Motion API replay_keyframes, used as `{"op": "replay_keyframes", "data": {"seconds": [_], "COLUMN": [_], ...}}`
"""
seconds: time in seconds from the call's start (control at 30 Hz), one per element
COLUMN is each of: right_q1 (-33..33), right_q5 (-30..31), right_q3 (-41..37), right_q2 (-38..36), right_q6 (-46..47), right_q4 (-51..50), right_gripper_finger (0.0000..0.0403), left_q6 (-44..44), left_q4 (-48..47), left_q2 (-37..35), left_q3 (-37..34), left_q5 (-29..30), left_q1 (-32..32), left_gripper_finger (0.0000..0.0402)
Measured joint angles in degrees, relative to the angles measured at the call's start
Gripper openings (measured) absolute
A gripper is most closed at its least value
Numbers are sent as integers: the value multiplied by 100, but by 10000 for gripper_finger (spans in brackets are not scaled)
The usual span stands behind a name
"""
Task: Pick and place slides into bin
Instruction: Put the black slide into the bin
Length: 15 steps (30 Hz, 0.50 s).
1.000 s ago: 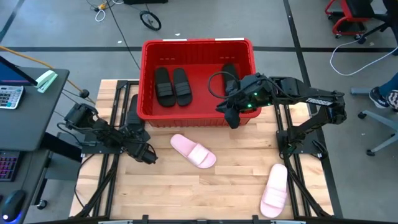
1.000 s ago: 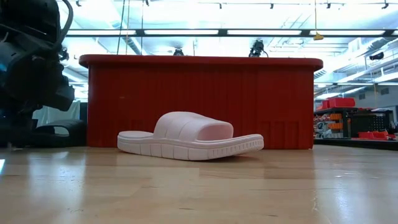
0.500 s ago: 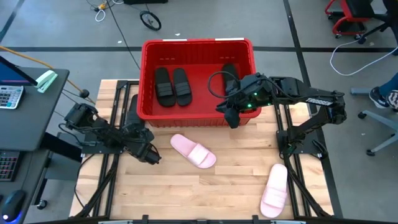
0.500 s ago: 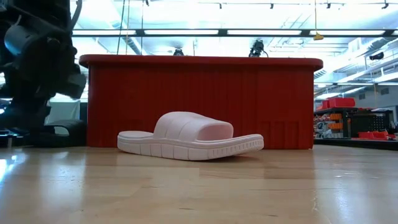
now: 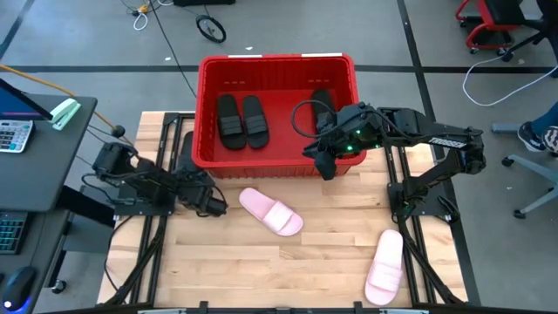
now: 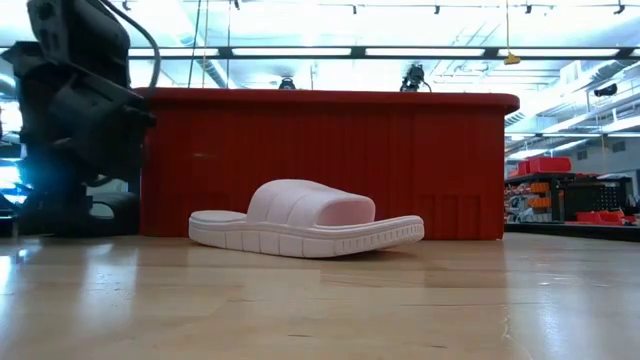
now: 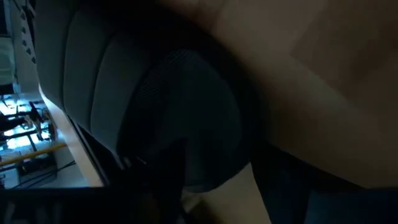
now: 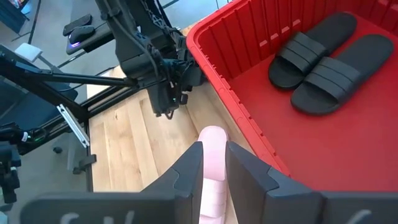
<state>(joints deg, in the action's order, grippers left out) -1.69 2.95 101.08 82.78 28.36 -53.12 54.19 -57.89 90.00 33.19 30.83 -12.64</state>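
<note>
The left end effector (image 5: 212, 202) sits low over the table (image 5: 261, 262) by a black slide (image 5: 187, 150) outside the red bin (image 5: 277, 63); it is partly open. A pink slide (image 5: 271, 211) lies just beside it, three black slides (image 5: 241, 120) rest inside the bin, and the right end effector (image 5: 326, 167) hovers at the bin's front rim, fingers (image 8: 186, 174) slightly apart and empty. Another pink slide (image 5: 384, 266) lies well apart at the table's right.

Left wrist view — dark, blurred black slide (image 7: 168, 118)

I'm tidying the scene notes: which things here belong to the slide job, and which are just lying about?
Belong:
red bin
black pair inside
third black slide inside
black slide left of the bin
pink slide near the bin
pink slide at the table's right

Lying about:
calculator
wheel on floor
</note>
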Motion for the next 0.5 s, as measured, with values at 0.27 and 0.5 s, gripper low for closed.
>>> {"op": "replay_keyframes", "data": {"seconds": [0.27,0.5], "right_q1": [0,2], "right_q5": [0,2], "right_q3": [0,0], "right_q2": [0,0], "right_q6": [0,-285], "right_q4": [0,0], "right_gripper_finger": [75,75], "left_q6": [-32,-266], "left_q4": [160,80], "left_q2": [0,6], "left_q3": [-42,127], "left_q5": [184,-413], "left_q1": [486,514], "left_gripper_finger": [104,36]}}
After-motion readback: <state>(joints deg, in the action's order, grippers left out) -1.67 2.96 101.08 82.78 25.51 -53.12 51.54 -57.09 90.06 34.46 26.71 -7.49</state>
